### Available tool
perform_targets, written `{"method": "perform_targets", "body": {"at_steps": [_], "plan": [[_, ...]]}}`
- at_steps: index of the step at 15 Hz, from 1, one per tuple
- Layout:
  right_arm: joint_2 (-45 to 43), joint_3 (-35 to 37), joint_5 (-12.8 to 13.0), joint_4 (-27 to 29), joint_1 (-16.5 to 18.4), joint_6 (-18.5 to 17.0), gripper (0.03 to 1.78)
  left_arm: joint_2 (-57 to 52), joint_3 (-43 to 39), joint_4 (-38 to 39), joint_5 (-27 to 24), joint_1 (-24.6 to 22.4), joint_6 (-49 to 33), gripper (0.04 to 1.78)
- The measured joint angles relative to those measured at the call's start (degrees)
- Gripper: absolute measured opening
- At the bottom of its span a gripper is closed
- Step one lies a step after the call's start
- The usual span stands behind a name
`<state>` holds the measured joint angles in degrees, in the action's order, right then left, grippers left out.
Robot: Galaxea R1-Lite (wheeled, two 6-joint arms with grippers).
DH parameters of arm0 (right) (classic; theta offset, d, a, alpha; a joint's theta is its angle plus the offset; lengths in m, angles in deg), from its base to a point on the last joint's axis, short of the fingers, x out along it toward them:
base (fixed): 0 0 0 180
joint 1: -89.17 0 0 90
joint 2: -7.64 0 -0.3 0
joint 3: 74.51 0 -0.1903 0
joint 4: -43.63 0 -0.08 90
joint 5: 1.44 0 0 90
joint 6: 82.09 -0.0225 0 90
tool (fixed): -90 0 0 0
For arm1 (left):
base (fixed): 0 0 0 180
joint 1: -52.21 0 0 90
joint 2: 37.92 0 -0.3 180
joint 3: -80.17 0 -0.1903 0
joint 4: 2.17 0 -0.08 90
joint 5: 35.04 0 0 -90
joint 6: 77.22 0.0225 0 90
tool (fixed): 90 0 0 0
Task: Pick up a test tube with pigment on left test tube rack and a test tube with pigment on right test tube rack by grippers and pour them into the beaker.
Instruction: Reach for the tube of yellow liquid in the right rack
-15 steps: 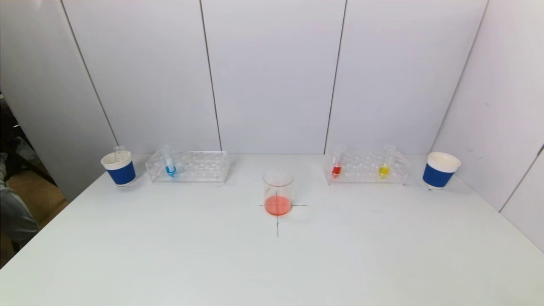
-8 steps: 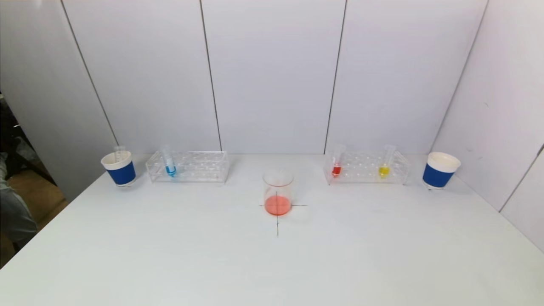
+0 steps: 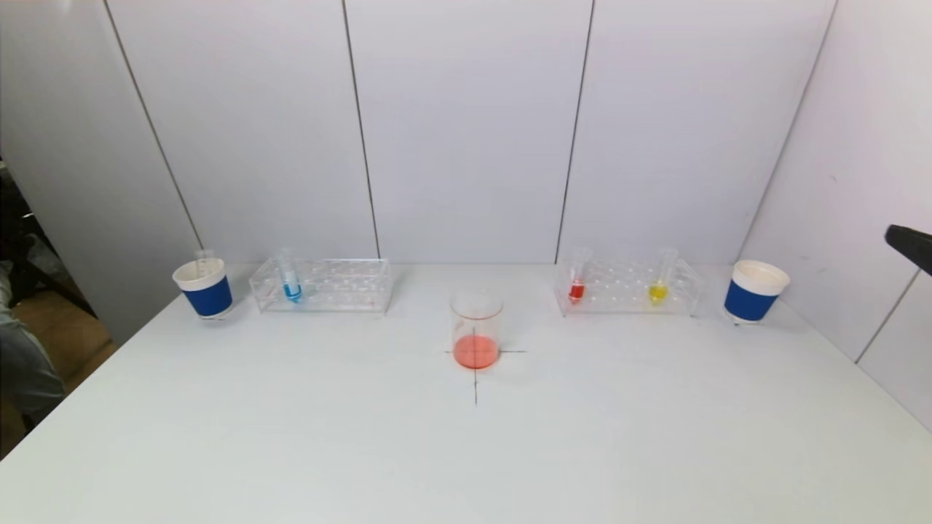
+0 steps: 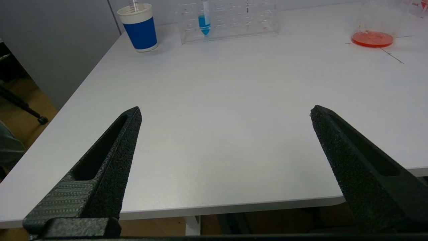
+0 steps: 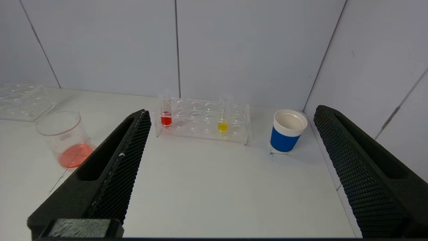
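The glass beaker (image 3: pixel 476 327) stands mid-table on a drawn cross, with orange-red liquid in its bottom. The clear left rack (image 3: pixel 342 287) holds a tube of blue pigment (image 3: pixel 290 282). The clear right rack (image 3: pixel 619 290) holds a red tube (image 3: pixel 577 282) and a yellow tube (image 3: pixel 659 282). My left gripper (image 4: pixel 225 108) is open and empty over the table's near left edge, far from the blue tube (image 4: pixel 204 20). My right gripper (image 5: pixel 232 110) is open and empty, raised at the right and facing the right rack (image 5: pixel 204 132). One of its fingers (image 3: pixel 910 246) shows at the head view's right edge.
A blue-sleeved paper cup (image 3: pixel 204 289) with an empty tube in it stands left of the left rack. Another blue cup (image 3: pixel 753 291) stands right of the right rack. White wall panels close the back and right side. A person's leg (image 3: pixel 22 364) shows beyond the left edge.
A black finger of my right gripper has come into the head view at the right edge. The tubes, racks, cups and beaker have not moved.
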<state>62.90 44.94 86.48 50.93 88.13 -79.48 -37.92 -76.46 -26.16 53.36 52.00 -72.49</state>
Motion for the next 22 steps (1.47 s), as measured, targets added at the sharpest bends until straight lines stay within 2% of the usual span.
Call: {"method": "perform_targets", "body": {"at_steps": [7,12,16,22], "plan": [[29.83,-1.60,6.88,-25.19,-3.34,-1.35,1.77,0.00,0.00,0.00,0.00,-0.04,-0.02,1.76],[48.02,-3.94,7.89,-39.96,-4.13,-2.17,1.77,0.00,0.00,0.00,0.00,-0.04,0.00,1.76],[57.89,-7.52,7.95,-45.57,-4.23,-2.19,1.77,0.00,0.00,0.02,0.00,-0.01,0.00,1.76],[65.96,-12.46,8.03,-46.08,-4.14,-2.15,1.77,0.00,0.00,0.00,0.00,-0.04,-0.02,1.76]]}}
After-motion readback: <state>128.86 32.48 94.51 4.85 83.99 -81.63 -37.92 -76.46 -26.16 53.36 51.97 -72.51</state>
